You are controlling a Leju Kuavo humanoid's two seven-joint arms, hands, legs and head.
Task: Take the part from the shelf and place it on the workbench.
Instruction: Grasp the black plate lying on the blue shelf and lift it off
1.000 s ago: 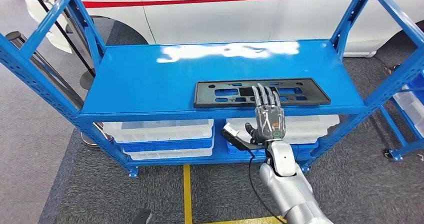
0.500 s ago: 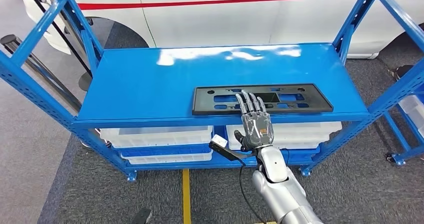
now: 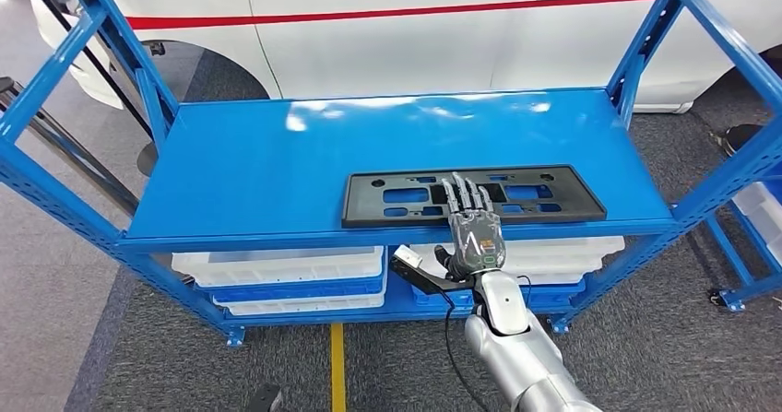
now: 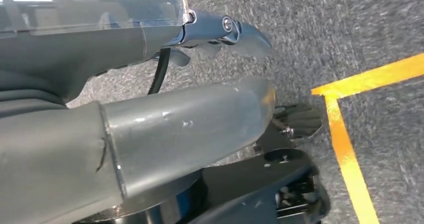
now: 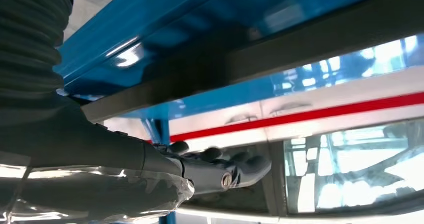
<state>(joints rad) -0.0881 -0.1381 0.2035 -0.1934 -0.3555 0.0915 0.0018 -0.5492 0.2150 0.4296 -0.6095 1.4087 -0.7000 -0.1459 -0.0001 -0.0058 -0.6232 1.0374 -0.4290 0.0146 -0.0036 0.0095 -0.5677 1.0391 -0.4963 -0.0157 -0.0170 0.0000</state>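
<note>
A flat black part (image 3: 553,194) with several cut-outs lies near the front edge of the blue shelf (image 3: 277,163). My right hand (image 3: 473,228) reaches up from below. Its fingers lie stretched out flat over the middle of the part's front edge, and its thumb sits below the shelf lip. The right wrist view shows the same hand (image 5: 210,169) with straight fingers under the dark band of the part (image 5: 280,53). My left hand (image 4: 190,108) hangs over the grey floor, fingers apart, holding nothing.
White bins (image 3: 286,264) fill the lower shelf level. A white car with a red stripe (image 3: 415,34) stands close behind the shelf. A second blue rack (image 3: 756,200) is at the right. A yellow line (image 3: 337,366) runs along the floor.
The camera has moved, so the whole picture has shifted. My right hand stays over the part's front edge and has drifted slightly left along it.
</note>
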